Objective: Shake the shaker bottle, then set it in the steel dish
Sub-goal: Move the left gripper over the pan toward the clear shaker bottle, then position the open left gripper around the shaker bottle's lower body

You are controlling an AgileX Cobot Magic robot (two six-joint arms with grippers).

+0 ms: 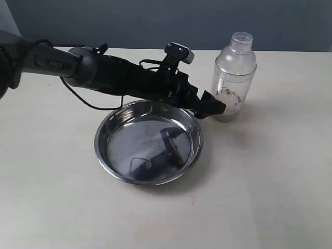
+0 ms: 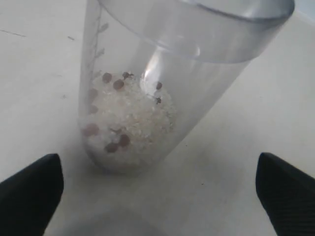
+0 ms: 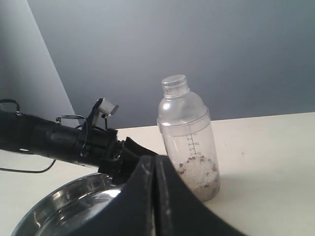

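The shaker bottle (image 1: 234,78) stands upright on the table, clear plastic with a small round cap and whitish grains with dark specks at its bottom. My left arm reaches over the steel dish (image 1: 105,155), and its gripper (image 1: 211,107) is open just in front of the bottle's base, apart from it. In the left wrist view the bottle (image 2: 133,108) fills the middle, with both black fingertips (image 2: 34,189) wide apart on either side of my left gripper (image 2: 157,169). My right gripper (image 3: 153,162) is shut on nothing, and behind it are the bottle (image 3: 189,142) and the dish's rim (image 3: 47,209).
The dish lies on a pale table (image 1: 270,181), directly left of and nearer the camera than the bottle. The left arm's dark body and cables (image 1: 104,72) stretch across the dish's far rim. A grey wall (image 1: 155,21) runs behind the table.
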